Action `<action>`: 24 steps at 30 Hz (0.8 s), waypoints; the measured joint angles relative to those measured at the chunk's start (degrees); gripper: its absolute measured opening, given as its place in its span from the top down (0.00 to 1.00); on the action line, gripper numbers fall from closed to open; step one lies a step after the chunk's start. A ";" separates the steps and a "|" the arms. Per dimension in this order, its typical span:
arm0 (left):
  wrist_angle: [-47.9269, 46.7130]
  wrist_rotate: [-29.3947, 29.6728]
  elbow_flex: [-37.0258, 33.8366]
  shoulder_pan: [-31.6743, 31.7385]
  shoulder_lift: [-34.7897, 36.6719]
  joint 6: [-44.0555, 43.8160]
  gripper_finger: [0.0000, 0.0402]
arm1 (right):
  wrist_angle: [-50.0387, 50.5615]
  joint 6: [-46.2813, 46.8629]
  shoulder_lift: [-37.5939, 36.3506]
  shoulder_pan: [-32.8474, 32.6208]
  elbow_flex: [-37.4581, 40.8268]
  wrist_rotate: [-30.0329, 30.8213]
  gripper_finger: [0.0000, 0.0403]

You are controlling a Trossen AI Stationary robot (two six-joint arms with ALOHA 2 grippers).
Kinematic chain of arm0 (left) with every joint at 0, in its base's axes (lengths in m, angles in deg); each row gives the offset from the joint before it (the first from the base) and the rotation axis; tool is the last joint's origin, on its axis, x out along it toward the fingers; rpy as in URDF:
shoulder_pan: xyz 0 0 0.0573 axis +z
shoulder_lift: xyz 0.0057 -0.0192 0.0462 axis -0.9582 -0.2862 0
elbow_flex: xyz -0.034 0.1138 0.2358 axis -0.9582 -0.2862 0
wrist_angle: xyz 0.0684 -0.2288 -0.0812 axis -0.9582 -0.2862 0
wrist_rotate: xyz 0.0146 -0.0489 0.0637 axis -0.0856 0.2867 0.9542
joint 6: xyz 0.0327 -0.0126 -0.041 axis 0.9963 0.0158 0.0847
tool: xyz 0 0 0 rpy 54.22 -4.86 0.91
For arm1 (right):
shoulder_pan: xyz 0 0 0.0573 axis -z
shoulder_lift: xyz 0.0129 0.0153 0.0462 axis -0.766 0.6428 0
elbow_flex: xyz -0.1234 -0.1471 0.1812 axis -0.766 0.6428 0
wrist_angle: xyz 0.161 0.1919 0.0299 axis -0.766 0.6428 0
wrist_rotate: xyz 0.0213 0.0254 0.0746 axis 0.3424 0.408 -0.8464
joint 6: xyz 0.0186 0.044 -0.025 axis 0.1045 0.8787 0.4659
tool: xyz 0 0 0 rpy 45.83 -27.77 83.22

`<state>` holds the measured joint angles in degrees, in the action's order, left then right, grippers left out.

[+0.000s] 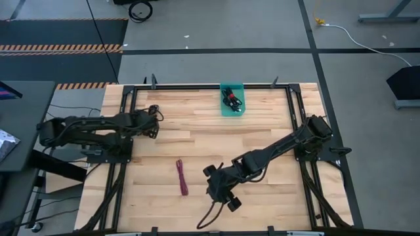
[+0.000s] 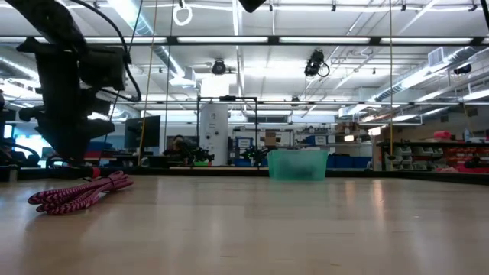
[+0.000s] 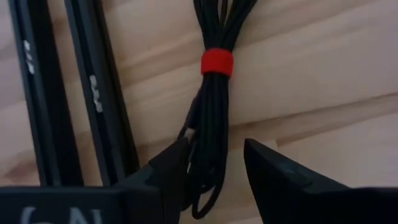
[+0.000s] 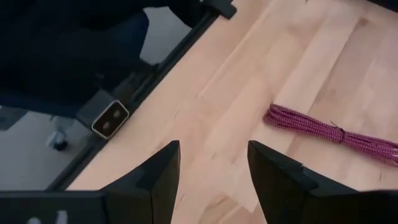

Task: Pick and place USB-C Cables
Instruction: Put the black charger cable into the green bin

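USB-C cables lay in three places. A black bundle (image 3: 211, 112), cinched by a red tie (image 3: 216, 62), lay on the pale wood table (image 1: 197, 131) at far left, between the parted fingers of the left gripper (image 3: 214, 171). A braided magenta cable (image 1: 182, 177) lay straight near the front, left of the right gripper (image 1: 220, 187), whose fingers stood apart over bare wood. More dark cables (image 1: 231, 99) sat in the translucent teal bin (image 1: 232, 111) at the far edge.

Grey floor (image 1: 216, 26), striped hazard tape (image 1: 59, 48), bright ceiling strip lights (image 2: 229, 40)
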<state>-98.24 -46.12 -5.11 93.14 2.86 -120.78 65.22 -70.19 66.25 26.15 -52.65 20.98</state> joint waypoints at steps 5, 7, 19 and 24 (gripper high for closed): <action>0.02 -2.19 0.00 0.70 -1.74 1.08 0.53 | 1.50 -1.76 0.02 0.51 0.00 0.02 0.52; 0.02 -2.14 0.00 0.70 -2.64 1.32 0.52 | 1.45 -1.73 0.02 1.11 0.00 0.02 0.52; 1.39 -1.53 0.24 0.61 -12.82 2.97 0.80 | 0.83 1.37 0.02 2.57 0.00 0.15 0.52; 5.79 -1.03 0.24 0.40 -14.16 6.39 0.86 | 0.98 1.85 0.02 2.26 0.00 0.00 0.52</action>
<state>-92.45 -47.15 -4.87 93.53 -11.31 -114.38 66.20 -68.33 66.27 28.42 -52.65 20.98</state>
